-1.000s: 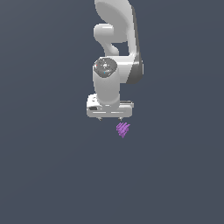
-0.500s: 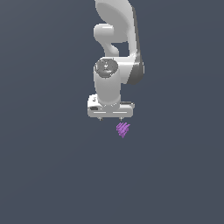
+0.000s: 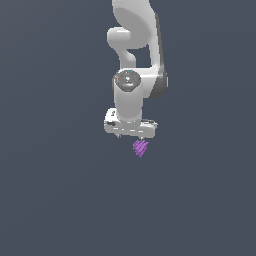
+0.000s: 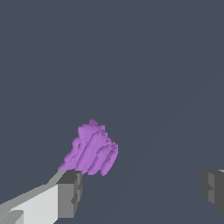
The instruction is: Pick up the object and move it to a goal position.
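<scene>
The object (image 3: pixel 140 148) is a tiny bright purple ridged cone that tapers to a point. In the exterior view it lies just below the white gripper (image 3: pixel 131 136), under the finger on that view's right. In the wrist view the object (image 4: pixel 91 149) sits close against one grey fingertip (image 4: pixel 70 192), and the other fingertip (image 4: pixel 213 189) is far from it. The gripper (image 4: pixel 142 191) is open, with its jaws wide apart and nothing held between them. The object lies near one finger, off the middle of the gap.
A plain dark grey surface (image 3: pixel 60 200) fills both views around the arm and the object. The white arm (image 3: pixel 135 45) rises above the gripper to the top of the exterior view. Nothing else shows.
Only a little differs. The arm and gripper have shifted a little right and down in the exterior view, with the gripper now slightly tilted, and the object has not moved.
</scene>
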